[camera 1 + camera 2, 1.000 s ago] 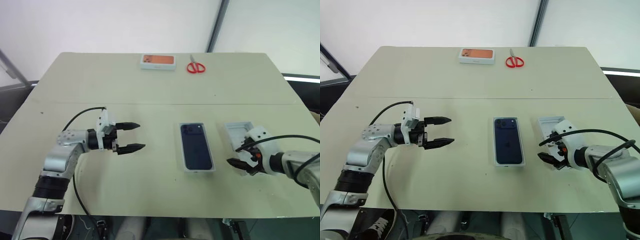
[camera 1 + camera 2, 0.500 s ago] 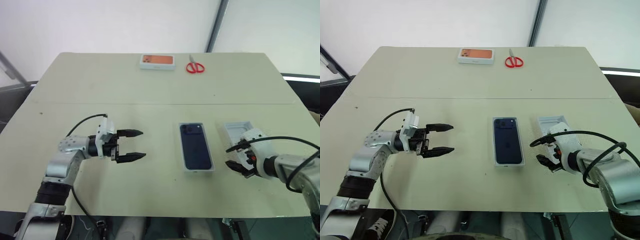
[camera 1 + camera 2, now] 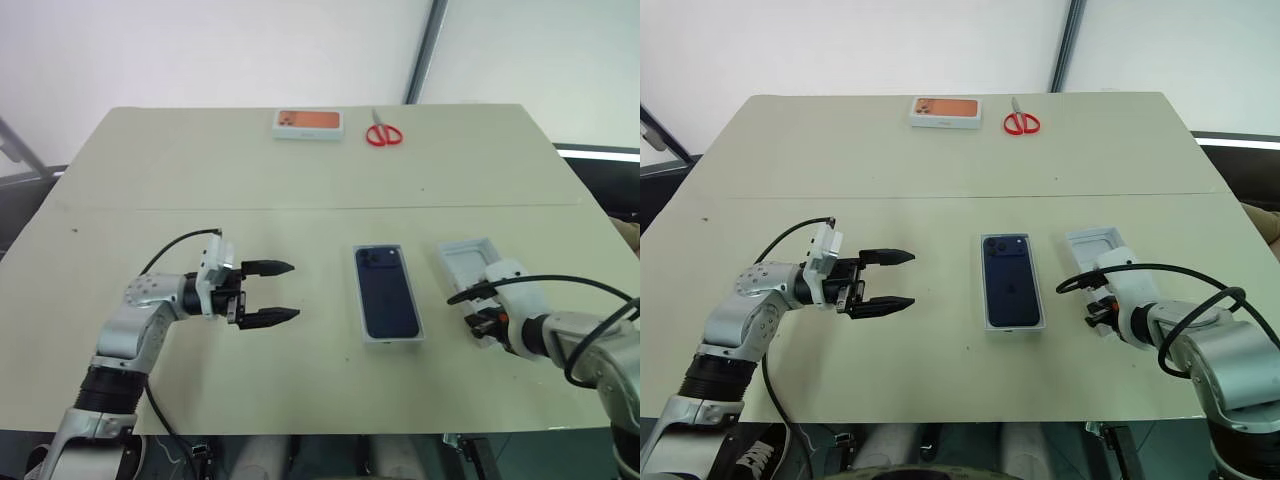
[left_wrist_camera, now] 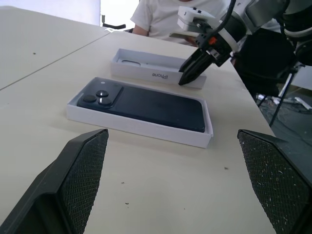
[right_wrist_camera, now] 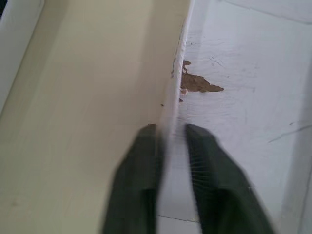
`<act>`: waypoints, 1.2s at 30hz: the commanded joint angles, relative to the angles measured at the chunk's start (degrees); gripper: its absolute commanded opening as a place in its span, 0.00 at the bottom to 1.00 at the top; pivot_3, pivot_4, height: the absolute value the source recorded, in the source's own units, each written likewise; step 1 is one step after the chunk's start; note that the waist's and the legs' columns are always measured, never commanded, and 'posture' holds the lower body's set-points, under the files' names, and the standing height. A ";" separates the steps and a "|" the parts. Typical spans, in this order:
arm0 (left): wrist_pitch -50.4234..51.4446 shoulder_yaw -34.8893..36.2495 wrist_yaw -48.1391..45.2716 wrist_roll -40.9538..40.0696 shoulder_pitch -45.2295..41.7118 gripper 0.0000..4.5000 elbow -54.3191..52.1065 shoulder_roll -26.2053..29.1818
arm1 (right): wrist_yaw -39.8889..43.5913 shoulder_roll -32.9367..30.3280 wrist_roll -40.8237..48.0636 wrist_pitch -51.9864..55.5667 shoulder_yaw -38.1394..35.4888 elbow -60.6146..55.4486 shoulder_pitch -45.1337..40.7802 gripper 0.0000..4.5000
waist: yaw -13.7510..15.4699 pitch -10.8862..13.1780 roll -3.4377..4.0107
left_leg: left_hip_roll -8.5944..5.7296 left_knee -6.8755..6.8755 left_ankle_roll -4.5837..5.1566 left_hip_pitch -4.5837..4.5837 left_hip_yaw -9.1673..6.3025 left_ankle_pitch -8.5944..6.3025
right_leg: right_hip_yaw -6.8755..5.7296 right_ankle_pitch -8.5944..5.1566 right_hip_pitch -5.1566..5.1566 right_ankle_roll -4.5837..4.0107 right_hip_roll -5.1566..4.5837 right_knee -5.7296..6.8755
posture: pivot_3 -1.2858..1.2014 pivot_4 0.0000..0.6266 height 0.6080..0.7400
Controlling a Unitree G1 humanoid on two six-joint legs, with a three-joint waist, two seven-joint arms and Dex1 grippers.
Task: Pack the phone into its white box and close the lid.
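The navy phone (image 3: 388,291) lies camera-up in the white box (image 3: 419,335); the lid (image 3: 463,262) lies open-side up beside it.

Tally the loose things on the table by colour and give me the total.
Navy blue: 1, the phone
White: 2, the white box holding the phone, and the lid
Orange-topped white: 1, the small box
Red: 1, the scissors
Total: 5

The word "iPhone" is printed in grey on the long outer side wall of the lid (image 4: 156,71), where it is seen upside down in the left wrist view. No other text, number or sign can be read.
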 commanded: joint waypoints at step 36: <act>6.86 7.19 14.42 -3.59 -3.45 1.00 -0.40 -2.18 | -36.04 25.62 89.57 -26.55 1.47 18.90 -6.41 0.02 | -1.89 0.07 0.11 | 0.04 -0.14 -0.04 0.00 0.08 0.05 | 0.19 0.00 -0.24 0.01 0.01 0.24 | 0.52 0.24 1.00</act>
